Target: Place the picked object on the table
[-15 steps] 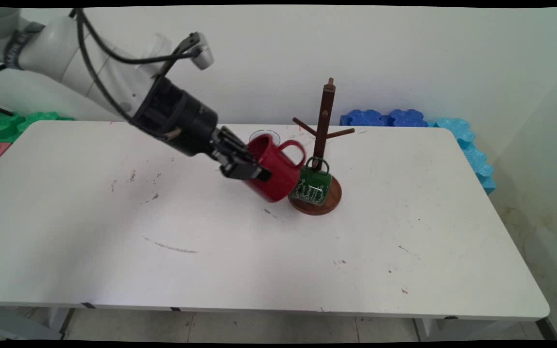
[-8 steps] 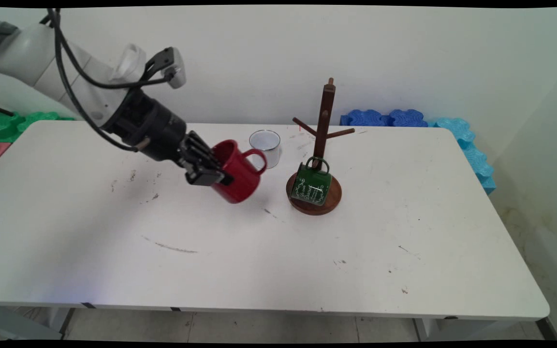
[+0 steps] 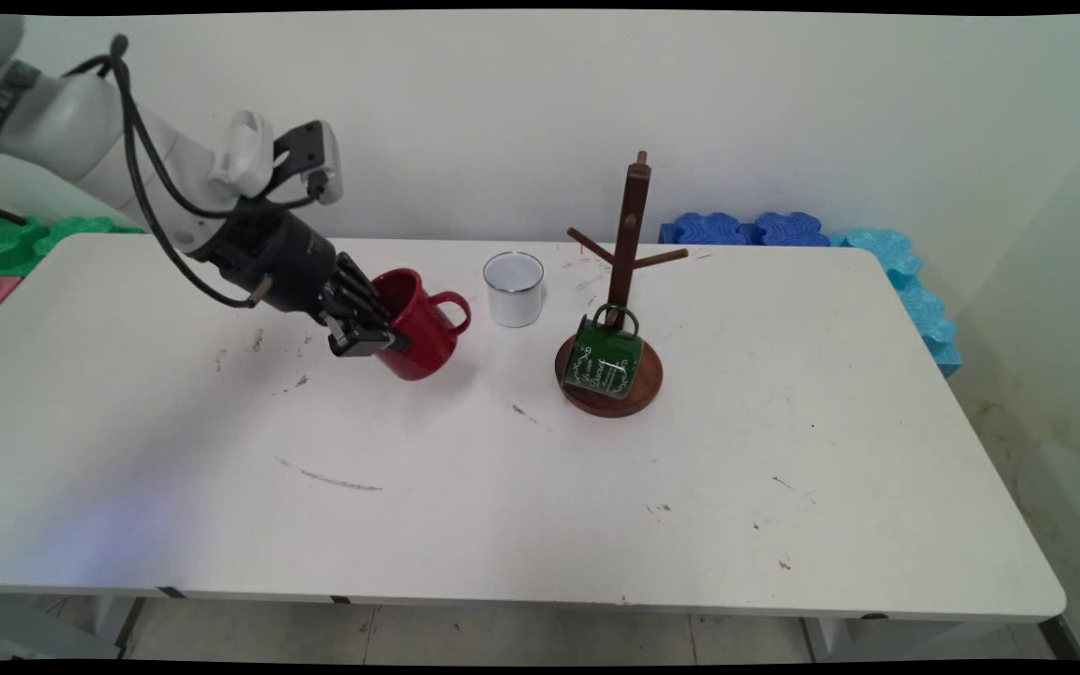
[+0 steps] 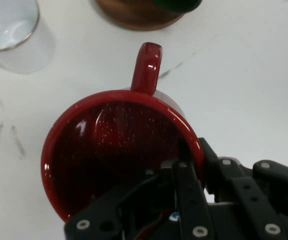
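fingers: we see the gripper [image 3: 373,335] clamped on the rim wall of the red mug [image 3: 420,323], with one finger [image 4: 186,172] down inside the cup and the other outside it, so it's a firm pinch on the wall and not on the handle.

red mug: we've got it tilted, mouth toward the hand, handle pointing away toward the other cups. From the main view we can't say for sure whether its bottom edge touches the worktop [image 3: 502,487] or hangs just above it.

white cup: the enamel-looking white cup [image 3: 514,289] stands upright just beside the red mug's handle side, not touching it.

mug tree: the wooden mug tree [image 3: 629,244] is further right, with bare pegs up top.

green mug: the green mug [image 3: 604,358] hangs tipped above the tree's round base, by its handle from a low peg.

progress: honestly we reckon the only thing settled for the red mug is the grasp itself. The red mug is in hand, well left of the tree, and on no peg. The white one is loose on the table, but the green one already hangs on the tree.

background: blue foam blocks [image 3: 756,228] sit behind the worktop's far edge, and green ones [image 3: 15,239] at the far left.
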